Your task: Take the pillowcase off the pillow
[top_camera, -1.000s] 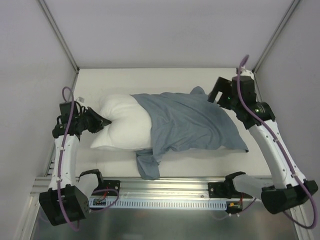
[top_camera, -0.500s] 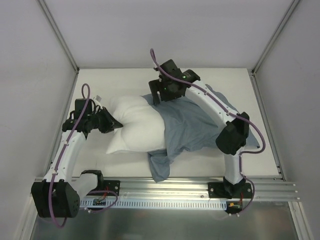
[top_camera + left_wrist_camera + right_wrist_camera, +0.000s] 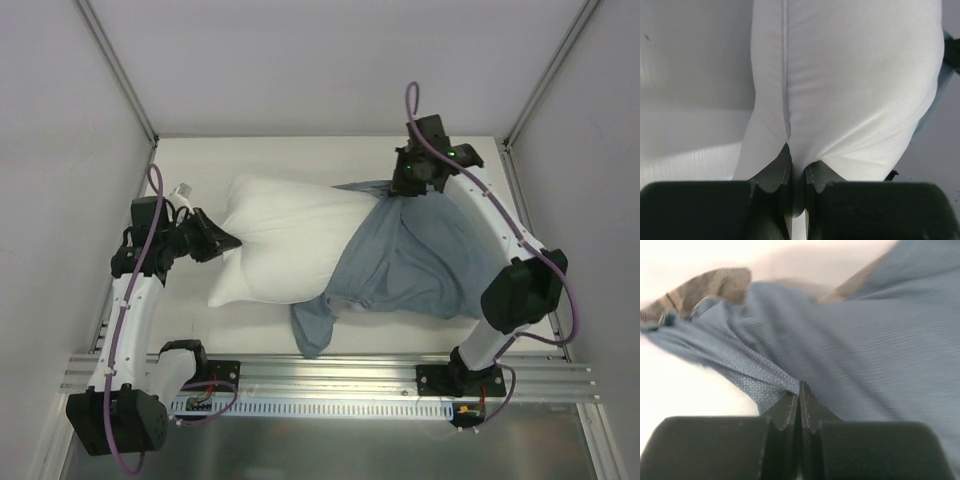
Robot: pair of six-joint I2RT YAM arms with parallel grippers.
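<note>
Pillowcase (image 3: 420, 262) now farther off pillow (image 3: 285, 240) than before

The left claw (image 3: 224, 240) pinches the pillow (image 3: 285, 240); the right claw (image 3: 404, 190) grips the pillowcase (image 3: 420, 262) at its bunched far edge.

White tabletop (image 3: 300, 155), matte, boxed in on three sides by pale wall panels: back panel (image 3: 330, 60), left panel (image 3: 50, 200), right panel (image 3: 600, 200). Slim aluminium posts slanting up from the two far corners, left post (image 3: 115, 68), right post (image 3: 555, 70). Along the near edge, a grooved aluminium rail (image 3: 340, 375) spanning the width; just below it, a white slotted strip (image 3: 320, 407). Nearest of all, a brushed grey metal sheet (image 3: 330, 450).
</note>
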